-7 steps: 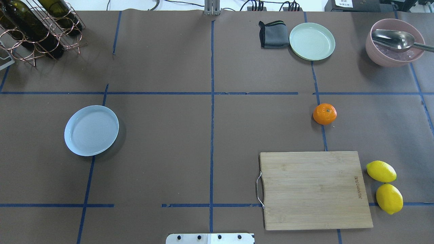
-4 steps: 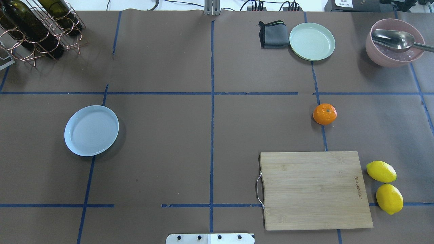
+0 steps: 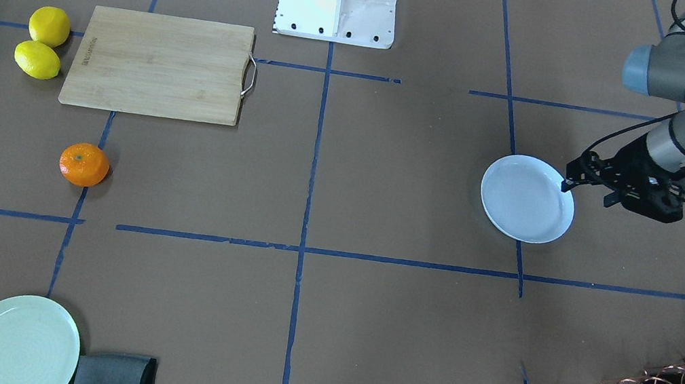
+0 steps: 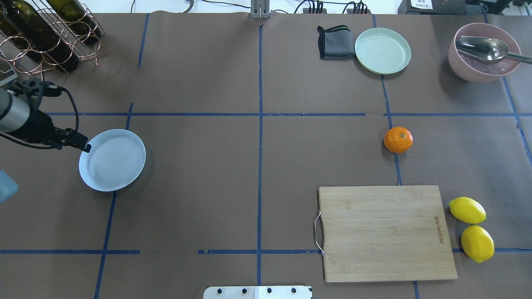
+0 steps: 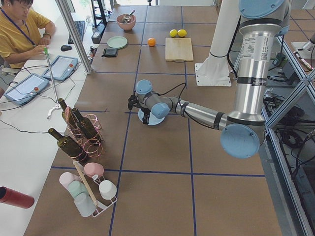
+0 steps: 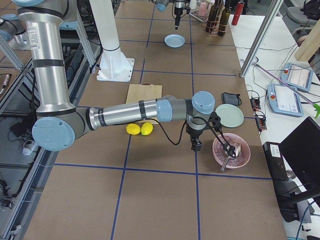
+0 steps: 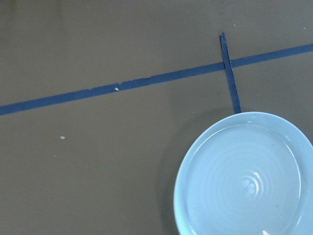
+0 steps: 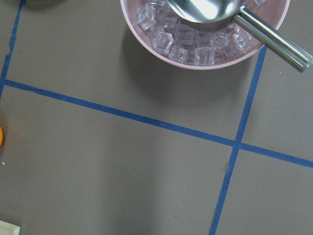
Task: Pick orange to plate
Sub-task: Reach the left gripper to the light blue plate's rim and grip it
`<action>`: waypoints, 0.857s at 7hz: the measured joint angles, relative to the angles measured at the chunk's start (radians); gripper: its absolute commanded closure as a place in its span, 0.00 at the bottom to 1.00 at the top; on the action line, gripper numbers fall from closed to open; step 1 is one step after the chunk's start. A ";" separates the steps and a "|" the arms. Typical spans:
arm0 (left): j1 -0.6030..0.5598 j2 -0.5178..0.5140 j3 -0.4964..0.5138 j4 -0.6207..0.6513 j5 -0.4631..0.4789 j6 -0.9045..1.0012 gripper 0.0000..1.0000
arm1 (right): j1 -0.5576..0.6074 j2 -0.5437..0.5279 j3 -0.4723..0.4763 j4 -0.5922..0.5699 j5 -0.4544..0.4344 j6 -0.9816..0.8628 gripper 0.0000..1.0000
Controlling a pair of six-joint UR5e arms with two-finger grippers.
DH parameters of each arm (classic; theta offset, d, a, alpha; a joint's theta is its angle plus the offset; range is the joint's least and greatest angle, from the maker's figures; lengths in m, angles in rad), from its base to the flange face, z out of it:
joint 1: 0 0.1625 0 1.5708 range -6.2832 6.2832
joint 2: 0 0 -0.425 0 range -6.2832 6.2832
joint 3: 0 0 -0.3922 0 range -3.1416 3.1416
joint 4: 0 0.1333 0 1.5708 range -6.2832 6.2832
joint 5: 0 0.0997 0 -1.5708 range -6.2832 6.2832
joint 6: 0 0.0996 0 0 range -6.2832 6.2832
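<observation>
Zero progress by my read: orange [image 4: 398, 140] sits on the table beyond the cutting board [image 4: 386, 232], well apart from the plate [image 4: 112, 160]; left gripper [image 4: 83, 146] at the plate's rim, right gripper [image 6: 196, 145] near the pink bowl [image 4: 458, 69], neither holds the orange, both jaws nearly fully open.

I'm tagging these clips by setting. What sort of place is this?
Probably a robotics lab, not a kitchen: the table is papered and gridded with blue tape, and an operator sits beside it at control tablets.
</observation>
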 measured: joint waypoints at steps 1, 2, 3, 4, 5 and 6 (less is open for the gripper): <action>0.030 -0.007 0.016 -0.003 0.024 -0.055 0.15 | -0.001 -0.004 0.000 0.000 0.000 0.000 0.00; 0.041 -0.008 0.027 -0.004 0.037 -0.075 0.15 | -0.001 -0.007 0.000 0.000 0.000 0.000 0.00; 0.045 -0.007 0.038 -0.005 0.057 -0.082 0.15 | -0.002 -0.008 0.002 0.000 0.001 0.001 0.00; 0.048 -0.009 0.057 -0.008 0.075 -0.085 0.30 | -0.002 -0.008 0.005 0.000 0.001 0.001 0.00; 0.050 -0.014 0.076 -0.015 0.082 -0.088 0.55 | -0.002 -0.008 0.010 0.000 0.001 0.001 0.00; 0.053 -0.018 0.087 -0.020 0.084 -0.093 1.00 | -0.002 -0.008 0.011 0.000 0.002 0.001 0.00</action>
